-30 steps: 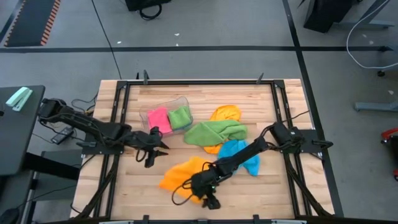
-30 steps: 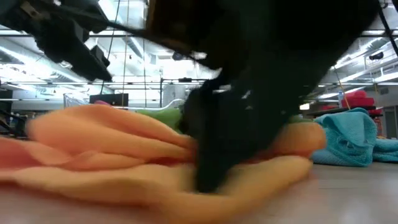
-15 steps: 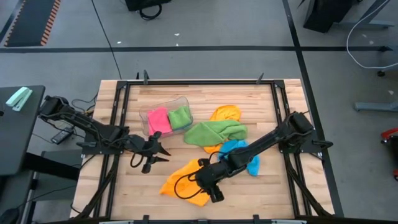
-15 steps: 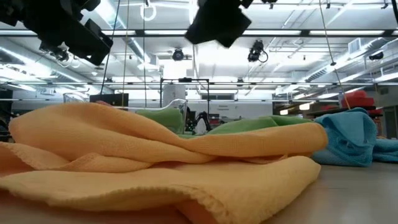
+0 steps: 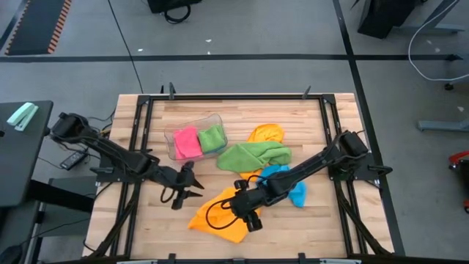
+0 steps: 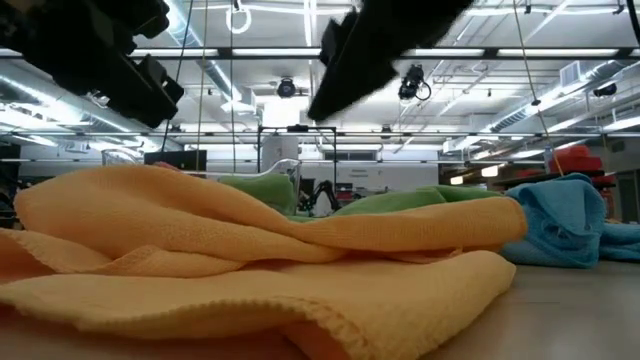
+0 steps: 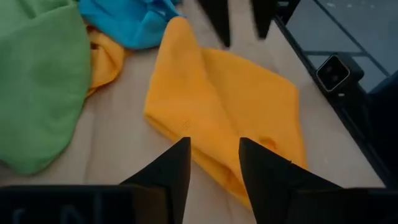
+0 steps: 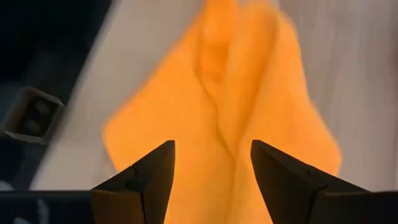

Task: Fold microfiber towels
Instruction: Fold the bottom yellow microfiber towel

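From above, a crumpled orange towel [image 5: 218, 213] is seen near the table's front edge, with the right gripper [image 5: 248, 214] over it and the left gripper [image 5: 185, 191] just beside it. In both wrist views, each gripper's fingers are shown spread, nothing held, above the orange cloth.

light: bright, even overhead; shadows: soft; blur: right wrist view
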`<state>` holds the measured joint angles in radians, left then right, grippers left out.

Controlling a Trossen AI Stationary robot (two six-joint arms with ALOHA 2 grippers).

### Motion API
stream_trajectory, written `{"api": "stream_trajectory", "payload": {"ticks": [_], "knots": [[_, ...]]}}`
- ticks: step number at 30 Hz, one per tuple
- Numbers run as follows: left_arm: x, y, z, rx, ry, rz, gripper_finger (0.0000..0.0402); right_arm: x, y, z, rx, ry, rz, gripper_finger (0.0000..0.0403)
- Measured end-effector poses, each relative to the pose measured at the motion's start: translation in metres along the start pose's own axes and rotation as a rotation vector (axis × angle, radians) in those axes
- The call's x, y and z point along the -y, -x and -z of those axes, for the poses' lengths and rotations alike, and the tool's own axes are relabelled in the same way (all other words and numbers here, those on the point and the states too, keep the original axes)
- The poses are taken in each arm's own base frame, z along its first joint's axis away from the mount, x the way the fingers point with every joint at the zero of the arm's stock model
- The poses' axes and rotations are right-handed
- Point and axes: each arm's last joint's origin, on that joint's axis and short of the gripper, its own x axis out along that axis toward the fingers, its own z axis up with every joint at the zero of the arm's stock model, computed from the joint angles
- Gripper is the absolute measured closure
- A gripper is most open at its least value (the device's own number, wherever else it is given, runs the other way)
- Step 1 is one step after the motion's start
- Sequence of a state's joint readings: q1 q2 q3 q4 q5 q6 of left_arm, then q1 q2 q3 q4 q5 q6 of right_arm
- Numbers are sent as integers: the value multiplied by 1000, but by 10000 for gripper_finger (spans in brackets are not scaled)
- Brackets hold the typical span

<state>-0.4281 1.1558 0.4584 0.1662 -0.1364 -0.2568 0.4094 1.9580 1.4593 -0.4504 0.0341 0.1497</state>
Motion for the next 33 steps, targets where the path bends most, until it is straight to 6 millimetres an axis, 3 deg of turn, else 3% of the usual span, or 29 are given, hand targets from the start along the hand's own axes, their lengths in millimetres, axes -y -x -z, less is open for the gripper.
{"api": "stream_trajectory", "payload": {"ticks": [11,20,28,33], "knots": [[4,-19,16,-141,277,105,212,3,-4,4,-38,1,27,183],[13,-41,21,-103,286,148,188,15,-4,2,-33,-29,45,183],[17,-64,20,-246,143,30,225,15,-4,1,-23,-37,45,183],[19,-72,10,-345,27,-60,282,15,-4,1,-22,-52,44,183]]}}
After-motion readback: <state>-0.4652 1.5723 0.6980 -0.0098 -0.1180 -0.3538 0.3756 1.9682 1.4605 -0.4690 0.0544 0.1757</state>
